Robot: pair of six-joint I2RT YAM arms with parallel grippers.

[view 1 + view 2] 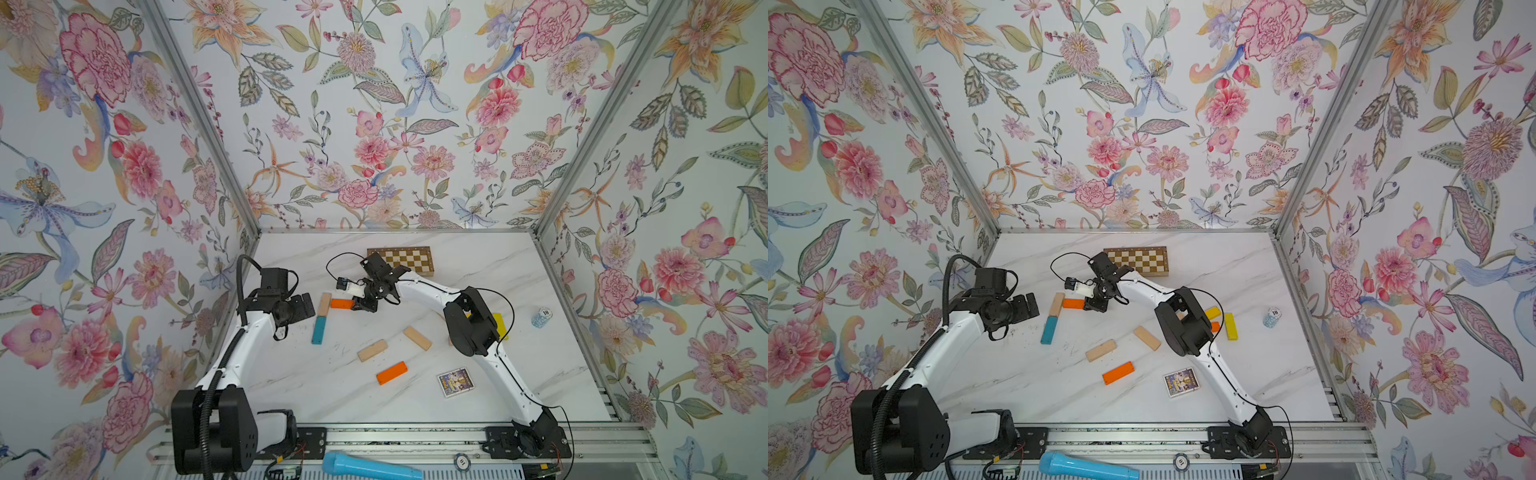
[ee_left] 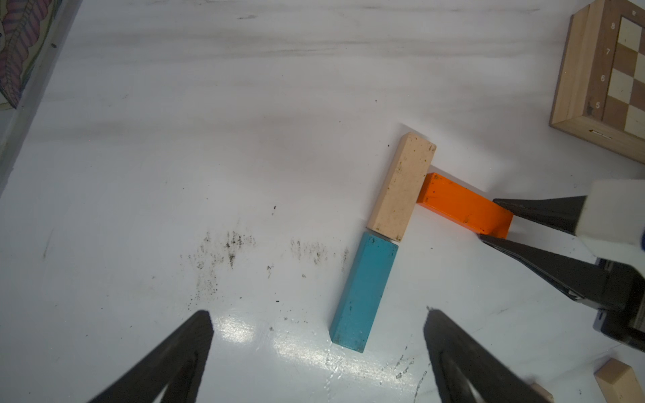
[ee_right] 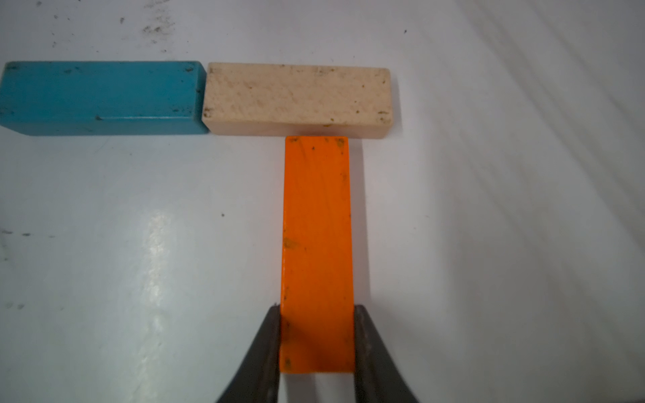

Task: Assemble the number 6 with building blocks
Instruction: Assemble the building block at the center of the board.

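Marble surface (image 1: 332, 395) inside floral walls, with the figure begun left of centre. You have the teal block (image 1: 319, 329) and a pale block (image 1: 324, 304) laid end to end, touching, as the stem of the 6, teal nearer you. Your right end effector (image 3: 317, 308) is closed part-way on the right end of an orange block (image 3: 316, 223), whose other end butts square against the pale block's long side, probably as a crossbar; gripping the outer end keeps its fingers off the stem. Your left end effector (image 2: 317, 312) hangs spread wide and empty near the stem's left, probably just out of the way. You cannot tell whether the orange block lies flat or sits a touch raised. Yellow blocks (image 1: 1231, 326) at the right are half hidden behind the right arm (image 1: 1183, 328), so their count is unsure.
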